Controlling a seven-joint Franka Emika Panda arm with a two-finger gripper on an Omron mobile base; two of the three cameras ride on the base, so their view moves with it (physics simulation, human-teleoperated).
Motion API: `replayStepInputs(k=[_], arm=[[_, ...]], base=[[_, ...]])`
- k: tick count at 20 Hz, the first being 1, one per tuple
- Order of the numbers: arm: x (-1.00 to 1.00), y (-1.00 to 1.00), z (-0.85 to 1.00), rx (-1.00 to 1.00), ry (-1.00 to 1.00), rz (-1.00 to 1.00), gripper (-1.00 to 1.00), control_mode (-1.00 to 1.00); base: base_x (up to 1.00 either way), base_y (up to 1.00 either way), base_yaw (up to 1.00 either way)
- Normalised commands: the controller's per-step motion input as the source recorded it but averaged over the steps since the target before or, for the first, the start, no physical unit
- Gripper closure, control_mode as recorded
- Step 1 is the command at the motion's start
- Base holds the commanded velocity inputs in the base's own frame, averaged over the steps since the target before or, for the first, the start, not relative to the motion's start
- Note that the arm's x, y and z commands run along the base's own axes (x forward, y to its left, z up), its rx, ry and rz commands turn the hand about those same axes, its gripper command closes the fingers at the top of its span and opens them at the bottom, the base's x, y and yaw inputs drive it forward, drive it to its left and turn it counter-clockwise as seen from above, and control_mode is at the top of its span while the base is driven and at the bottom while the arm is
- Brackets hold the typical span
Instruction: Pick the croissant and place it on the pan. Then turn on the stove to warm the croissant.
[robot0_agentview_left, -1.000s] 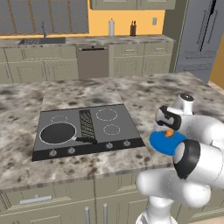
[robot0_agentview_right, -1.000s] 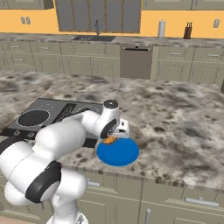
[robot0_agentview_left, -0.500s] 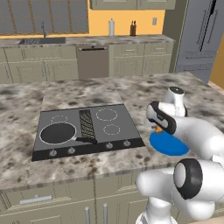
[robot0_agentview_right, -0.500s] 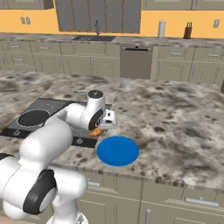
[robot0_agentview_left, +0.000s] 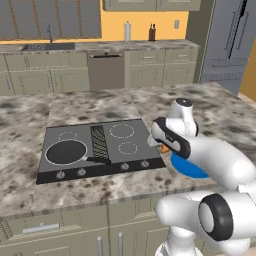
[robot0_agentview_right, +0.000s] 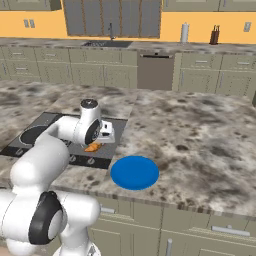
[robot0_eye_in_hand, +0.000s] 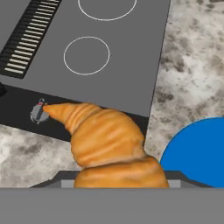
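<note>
Over the stove's (robot0_agentview_left: 100, 150) right front corner
Hand (robot0_agentview_right: 97, 143), gripping the croissant (robot0_eye_in_hand: 109, 146), has left the plate (robot0_agentview_right: 134, 172); the pan (robot0_agentview_left: 66, 152) lies far left.

Croissant (robot0_eye_in_hand: 109, 144) lower end hidden by gripper at hand view bottom. Left base view: arm covers most of croissant (robot0_agentview_left: 164, 148) and far part of blue plate (robot0_agentview_left: 186, 167). Stove knobs (robot0_agentview_left: 80, 172) too small to read setting.
</note>
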Motion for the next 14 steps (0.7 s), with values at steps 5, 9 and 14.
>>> replayStepInputs(k=[5,9,14], arm=[[0.0,0.66,0.06,0.0,0.02,0.1,1.0,-1.0],[0.05,0.66,0.09,0.0,0.06,0.09,1.0,-1.0],[0.08,0.59,0.0,0.0,0.04,0.07,1.0,-1.0]], base=[[0.0,0.0,0.0],[0.0,0.0,0.0],[0.0,0.0,0.0]])
